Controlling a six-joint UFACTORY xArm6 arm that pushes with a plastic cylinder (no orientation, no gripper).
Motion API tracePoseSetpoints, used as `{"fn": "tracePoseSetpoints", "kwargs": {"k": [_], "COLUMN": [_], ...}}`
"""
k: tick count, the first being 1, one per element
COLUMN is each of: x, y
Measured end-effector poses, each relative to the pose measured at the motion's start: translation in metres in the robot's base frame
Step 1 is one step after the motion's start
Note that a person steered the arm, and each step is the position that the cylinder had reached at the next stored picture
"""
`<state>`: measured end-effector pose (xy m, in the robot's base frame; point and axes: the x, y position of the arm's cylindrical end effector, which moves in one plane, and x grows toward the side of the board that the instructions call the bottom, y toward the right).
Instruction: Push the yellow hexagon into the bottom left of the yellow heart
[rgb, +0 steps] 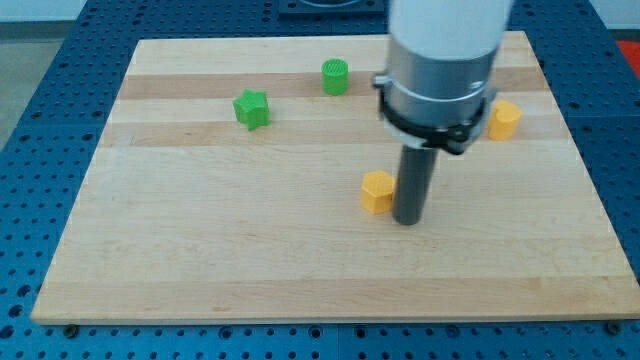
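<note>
Yellow hexagon (377, 192) mid-board, my tip (407, 221) seemingly touching its right — yellow heart (504, 119) near right edge.

Bright, even overhead light (only faint soft shadows), mildly soft focus, no glare on the wood.

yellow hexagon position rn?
The yellow hexagon sits just right of the board's centre in the camera view, with my tip right beside it on the view's right; the yellow heart lies farther up-right.
</note>
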<state>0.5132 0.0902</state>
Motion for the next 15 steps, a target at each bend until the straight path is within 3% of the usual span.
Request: {"fn": "tracePoseSetpoints", "kwargs": {"k": [2,3,4,5,6,8,9,11,12,13,15], "x": [0.032,0.013,-0.026,-0.035,-0.038,-0.021,-0.054,-0.067,-0.067,-0.057,-0.035], "y": [-0.039,-0.063,-0.038,0.030,0.046,-0.057,-0.071,0.041,0.063,0.036,0.057]}}
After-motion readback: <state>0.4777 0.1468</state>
